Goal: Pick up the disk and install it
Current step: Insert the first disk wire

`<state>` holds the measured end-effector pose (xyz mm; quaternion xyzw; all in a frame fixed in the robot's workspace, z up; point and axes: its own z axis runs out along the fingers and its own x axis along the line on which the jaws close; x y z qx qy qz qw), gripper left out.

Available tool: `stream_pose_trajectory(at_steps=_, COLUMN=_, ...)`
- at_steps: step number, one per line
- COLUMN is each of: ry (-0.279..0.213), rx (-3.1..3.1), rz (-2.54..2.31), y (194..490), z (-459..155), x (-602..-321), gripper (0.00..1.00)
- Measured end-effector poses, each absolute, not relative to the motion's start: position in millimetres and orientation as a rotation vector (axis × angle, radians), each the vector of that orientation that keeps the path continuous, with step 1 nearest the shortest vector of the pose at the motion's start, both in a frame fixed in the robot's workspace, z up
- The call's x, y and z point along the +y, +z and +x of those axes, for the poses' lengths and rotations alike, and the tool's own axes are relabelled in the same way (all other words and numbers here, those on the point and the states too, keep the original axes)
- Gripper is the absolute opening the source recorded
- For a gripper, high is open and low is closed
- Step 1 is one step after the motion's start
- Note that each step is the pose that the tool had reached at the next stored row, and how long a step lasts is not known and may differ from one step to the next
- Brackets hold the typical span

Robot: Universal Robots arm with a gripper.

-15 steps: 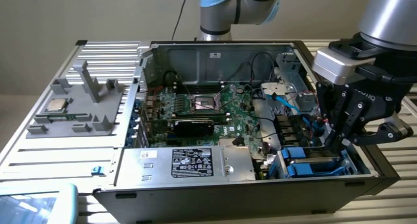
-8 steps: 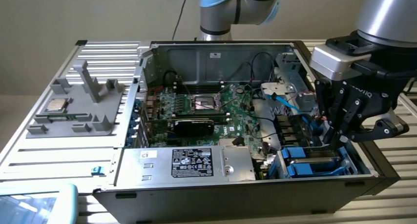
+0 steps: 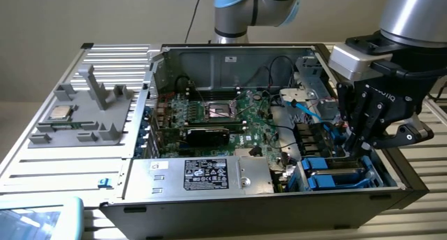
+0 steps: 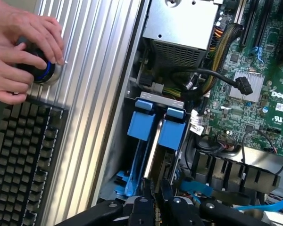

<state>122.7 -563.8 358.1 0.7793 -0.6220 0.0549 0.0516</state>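
We see the end effector [image 4: 154, 200] clenched, as far as we can judge, on the disk [image 4: 154, 148], which stands edge-on between its fingers [image 4: 142, 207], down in the computer case [image 3: 244, 214]. Its long axis runs straight away from the end effector, blue tabs farthest. We judge it stiff, dense and shock-sensitive; the blue frame's side rails suit gripping best.

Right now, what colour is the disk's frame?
Blue. The frame on the disk shows best in the wrist view.
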Motion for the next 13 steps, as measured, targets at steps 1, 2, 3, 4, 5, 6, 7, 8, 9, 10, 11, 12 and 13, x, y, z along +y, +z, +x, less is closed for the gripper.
stream_pose_trajectory(at_steps=1, ry=0.166, rx=-1.910, rz=2.356, y=358.1, z=122.7, x=-563.8, gripper=0.16)
stream_pose_trajectory(at_steps=2, ry=0.165, rx=-1.927, rz=2.341, y=358.1, z=122.7, x=-563.8, gripper=0.16)
stream_pose_trajectory(at_steps=3, ry=0.164, rx=-1.940, rz=2.329, y=358.1, z=122.6, x=-563.8, gripper=0.16)
stream_pose_trajectory(at_steps=4, ry=0.163, rx=-1.948, rz=2.323, y=358.0, z=122.5, x=-563.7, gripper=0.16)
stream_pose_trajectory(at_steps=5, ry=0.163, rx=-1.952, rz=2.320, y=357.9, z=122.4, x=-563.3, gripper=0.16)
stream_pose_trajectory(at_steps=6, ry=0.163, rx=-1.954, rz=2.317, y=358.1, z=122.3, x=-562.9, gripper=0.16)
stream_pose_trajectory(at_steps=7, ry=0.163, rx=-1.957, rz=2.315, y=358.1, z=122.1, x=-562.5, gripper=0.16)
stream_pose_trajectory(at_steps=8, ry=0.162, rx=-1.961, rz=2.311, y=358.0, z=121.9, x=-562.2, gripper=0.16)
stream_pose_trajectory(at_steps=9, ry=0.162, rx=-1.966, rz=2.307, y=357.9, z=121.8, x=-562.0, gripper=0.16)
stream_pose_trajectory(at_steps=10, ry=0.161, rx=-1.971, rz=2.302, y=357.9, z=121.7, x=-561.9, gripper=0.16)
stream_pose_trajectory(at_steps=11, ry=0.160, rx=-1.977, rz=2.296, y=357.8, z=121.5, x=-561.8, gripper=0.16)
stream_pose_trajectory(at_steps=12, ry=0.158, rx=-1.983, rz=2.290, y=357.7, z=121.4, x=-561.7, gripper=0.16)
stream_pose_trajectory(at_steps=13, ry=0.157, rx=-1.990, rz=2.283, y=357.6, z=121.4, x=-561.6, gripper=0.16)
